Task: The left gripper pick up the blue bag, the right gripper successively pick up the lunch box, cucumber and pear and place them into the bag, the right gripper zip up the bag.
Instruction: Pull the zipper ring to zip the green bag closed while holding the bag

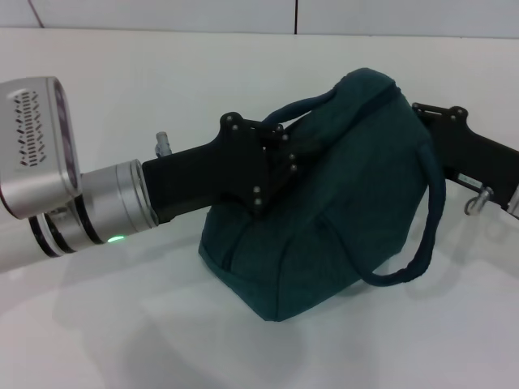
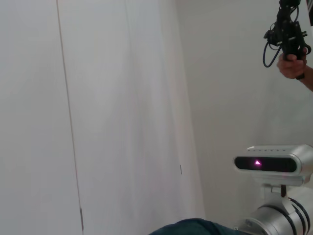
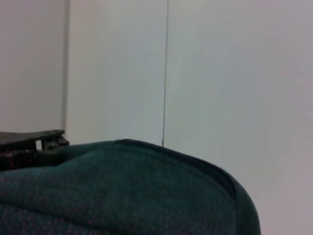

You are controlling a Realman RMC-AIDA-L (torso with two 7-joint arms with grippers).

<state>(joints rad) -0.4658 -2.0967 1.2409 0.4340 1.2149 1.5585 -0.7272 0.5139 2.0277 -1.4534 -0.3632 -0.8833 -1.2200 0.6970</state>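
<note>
While the blue bag (image 1: 324, 219) sits on the white table (image 1: 122, 340), the left gripper (image 1: 280, 166) clamps its fabric; the right gripper (image 1: 430, 121) touches its far end, finger state unclear.

Blue bag (image 1: 324, 227): dark teal soft fabric, closed along its top, standing tilted on the white tabletop (image 1: 122, 324), its base low and toward the left hand (image 1: 280, 166), its top leaning up toward the right hand (image 1: 430, 121). One loop handle hangs slack down the side nearer the right hand; the second arches at the top beside the left hand. Lunch box, cucumber and pear are not visible.
</note>
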